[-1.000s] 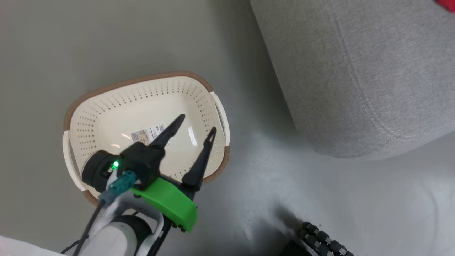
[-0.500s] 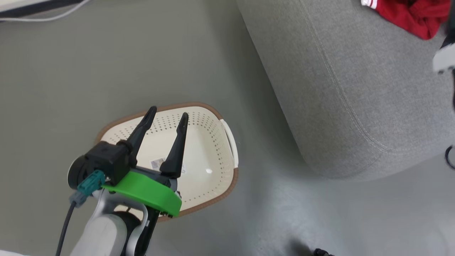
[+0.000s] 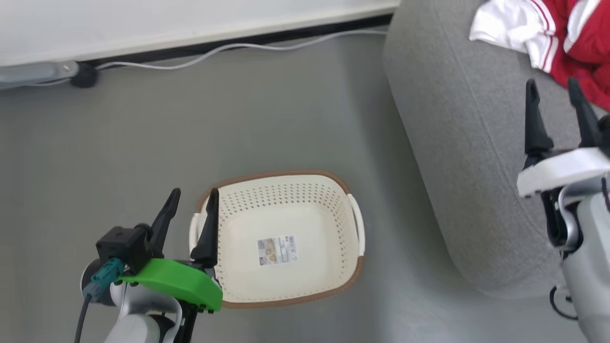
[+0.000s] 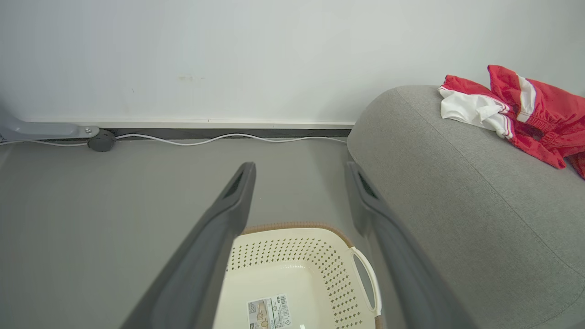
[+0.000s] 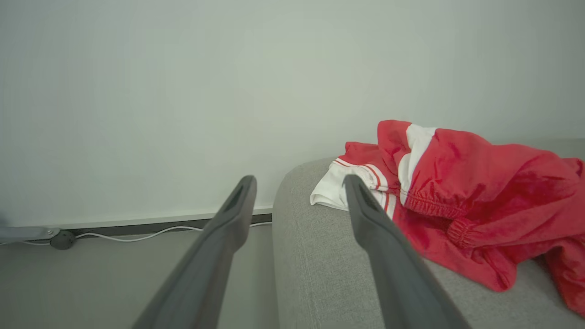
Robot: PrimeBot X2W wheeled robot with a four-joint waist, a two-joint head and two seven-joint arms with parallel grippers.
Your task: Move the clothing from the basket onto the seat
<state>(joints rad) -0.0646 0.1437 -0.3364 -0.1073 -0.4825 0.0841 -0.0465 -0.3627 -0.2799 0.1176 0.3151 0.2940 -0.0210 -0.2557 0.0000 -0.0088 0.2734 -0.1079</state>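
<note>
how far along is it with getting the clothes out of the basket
Done, it seems: the clothing lies on the seat, and the basket holds nothing but a sticker on its floor. In hand: nothing, the left gripper and right gripper are both open and empty. Left: probably nothing, since I see no garment off the seat.

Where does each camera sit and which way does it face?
Head view: from the head, down at basket and seat; left end effector lower left, right end effector right.
Left wrist view: along its own fingers, over basket toward wall.
Right wrist view: along its own fingers, toward clothing and wall.
Shared: clothing on the seat in all three.
</note>
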